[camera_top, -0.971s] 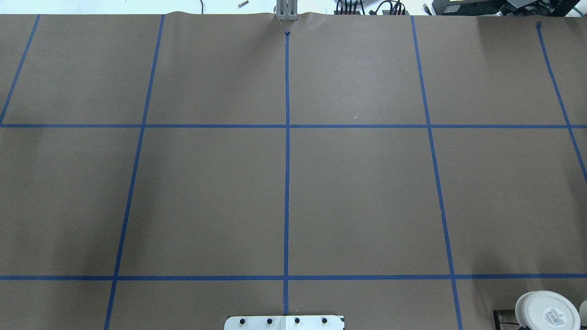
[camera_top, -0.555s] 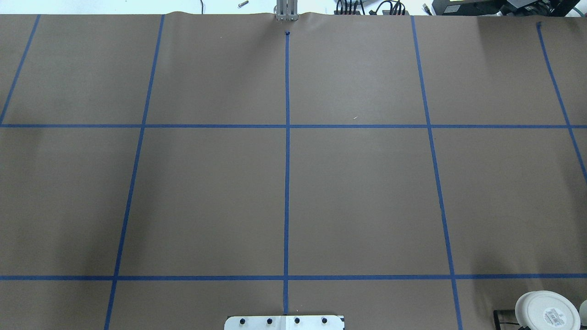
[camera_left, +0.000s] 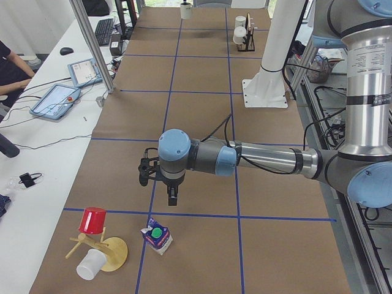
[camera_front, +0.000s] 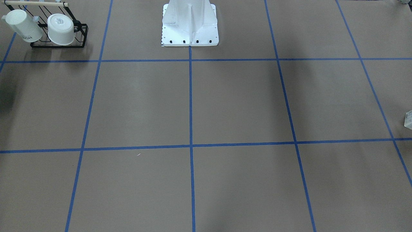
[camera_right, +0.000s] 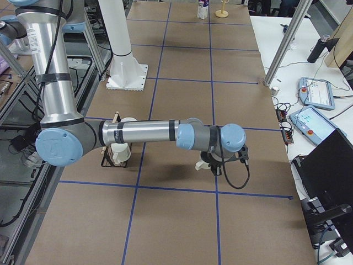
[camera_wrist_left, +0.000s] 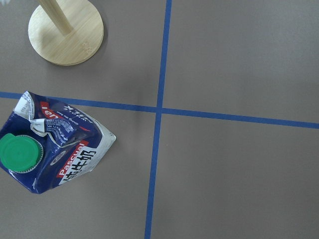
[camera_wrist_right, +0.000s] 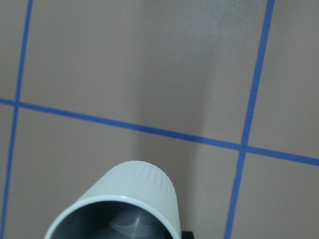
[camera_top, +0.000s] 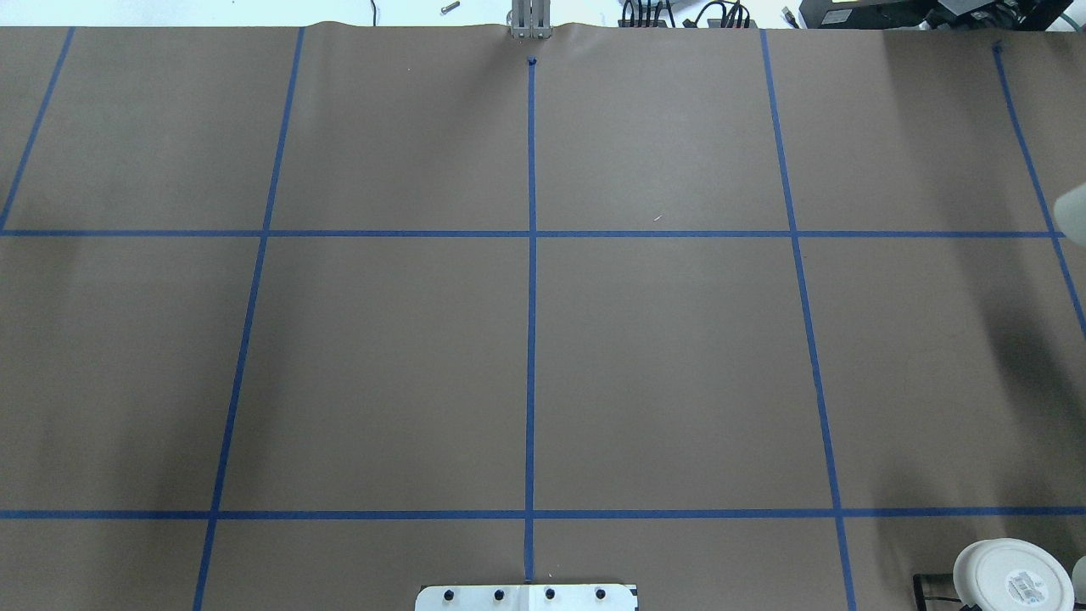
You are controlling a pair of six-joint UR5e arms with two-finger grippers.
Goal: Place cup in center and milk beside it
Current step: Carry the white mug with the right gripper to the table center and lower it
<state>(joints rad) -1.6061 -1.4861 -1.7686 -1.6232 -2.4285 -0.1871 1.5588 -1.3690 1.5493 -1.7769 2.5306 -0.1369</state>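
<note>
The cup (camera_wrist_right: 124,206), white with a dark grey inside, is held up close under the right wrist camera, mouth towards it, above the brown table. In the exterior right view my right gripper (camera_right: 209,164) is low over the table with the white cup (camera_right: 203,164) at its tip. A pale blur shows at the right edge of the overhead view (camera_top: 1072,212). The milk (camera_wrist_left: 55,149), a dark blue carton with a green cap, stands on the table below my left gripper (camera_left: 173,197), which hangs a little beyond the carton (camera_left: 158,236). I cannot tell whether the left gripper is open or shut.
A black wire rack (camera_front: 80,35) near the robot's right holds a lettered white cup (camera_front: 24,26) and a white cup showing its base (camera_front: 61,29). A wooden cup tree (camera_left: 107,251) with a red cup (camera_left: 93,219) stands next to the milk. Blue tape lines grid the table (camera_top: 662,365).
A pale blurred shape has come into the overhead view at its right edge, with a darker shadow on the table below it. Nothing else has moved.
</note>
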